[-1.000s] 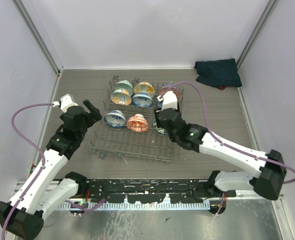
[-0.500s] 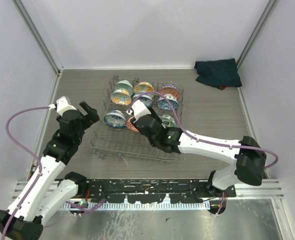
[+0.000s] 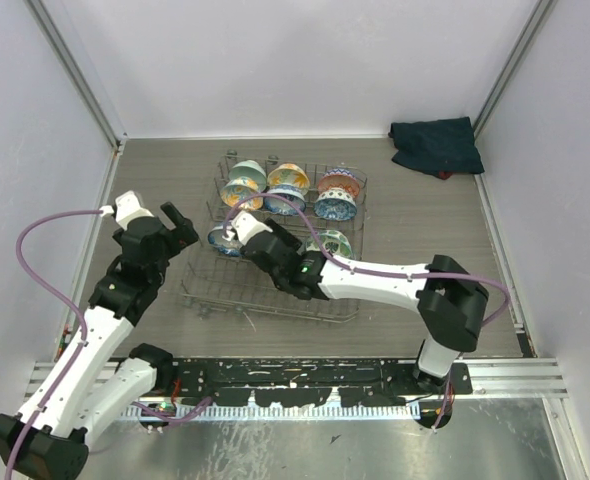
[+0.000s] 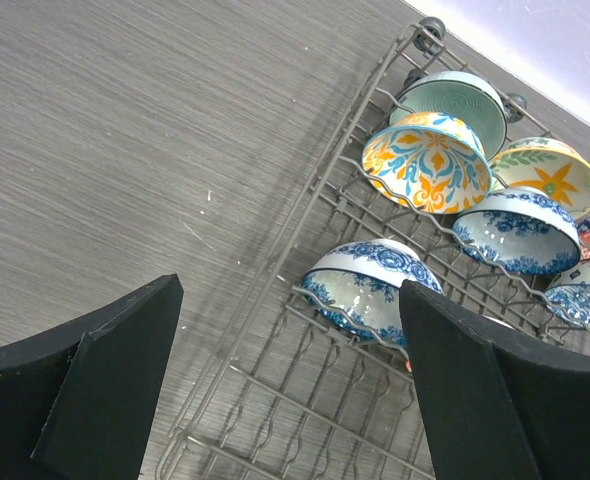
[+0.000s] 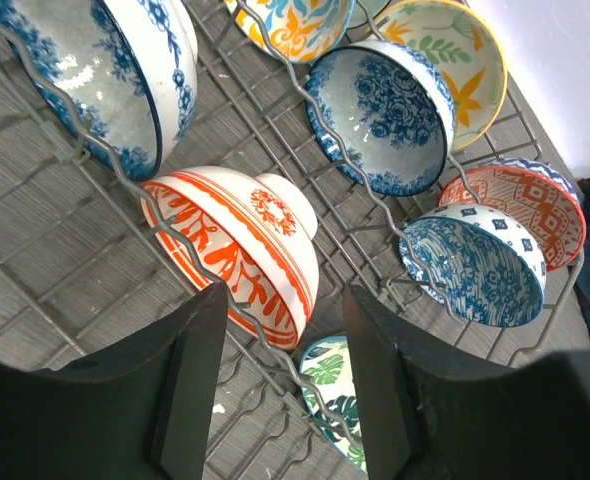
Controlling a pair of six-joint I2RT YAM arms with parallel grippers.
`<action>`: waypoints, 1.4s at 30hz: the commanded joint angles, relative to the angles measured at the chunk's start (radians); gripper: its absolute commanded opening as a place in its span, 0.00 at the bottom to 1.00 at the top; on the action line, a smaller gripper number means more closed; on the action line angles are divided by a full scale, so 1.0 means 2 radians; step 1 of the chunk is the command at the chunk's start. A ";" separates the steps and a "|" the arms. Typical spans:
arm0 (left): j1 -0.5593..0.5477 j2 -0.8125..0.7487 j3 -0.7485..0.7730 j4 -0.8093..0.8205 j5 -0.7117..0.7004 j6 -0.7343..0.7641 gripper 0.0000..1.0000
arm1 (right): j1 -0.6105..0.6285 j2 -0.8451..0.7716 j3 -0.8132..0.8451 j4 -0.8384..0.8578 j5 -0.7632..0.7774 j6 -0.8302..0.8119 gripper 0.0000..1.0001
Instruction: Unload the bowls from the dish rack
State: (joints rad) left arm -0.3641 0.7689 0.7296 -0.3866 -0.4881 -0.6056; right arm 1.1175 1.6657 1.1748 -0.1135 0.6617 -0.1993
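Observation:
The grey wire dish rack (image 3: pixel 275 285) holds several patterned bowls. In the top view I see a mint-and-orange pair (image 3: pixel 243 186), a yellow-and-blue pair (image 3: pixel 287 186), a red-and-blue pair (image 3: pixel 335 197) and a green leaf bowl (image 3: pixel 334 242). My right gripper (image 3: pixel 247 235) is open low over the rack. In the right wrist view its fingers (image 5: pixel 280 380) stand just short of the orange-red bowl (image 5: pixel 245 240), without touching it. My left gripper (image 3: pixel 180 228) is open and empty beside the rack's left end, facing the blue floral bowl (image 4: pixel 370 290).
A dark folded cloth (image 3: pixel 437 146) lies at the back right corner. Grey walls with metal corner posts close in the table on three sides. The rack's front rows (image 4: pixel 305 400) are bare tines. The right forearm (image 3: pixel 375 275) lies across the rack's front.
My right arm has swung left across the rack, from its right end to over the orange-red bowl, which it now hides from above. The left arm has barely shifted.

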 commanded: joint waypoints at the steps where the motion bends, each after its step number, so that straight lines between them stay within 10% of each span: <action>1: 0.008 -0.001 -0.003 0.012 0.001 0.007 0.98 | 0.003 0.020 0.034 0.011 0.034 -0.028 0.53; 42: 0.025 -0.008 -0.018 0.026 -0.001 0.008 0.98 | 0.003 0.074 -0.022 0.147 0.111 -0.115 0.16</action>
State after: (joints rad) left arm -0.3210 0.7662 0.7124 -0.3634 -0.4812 -0.5957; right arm 1.1191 1.8442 1.1355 0.1135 0.8825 -0.4431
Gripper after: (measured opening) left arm 0.977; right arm 0.198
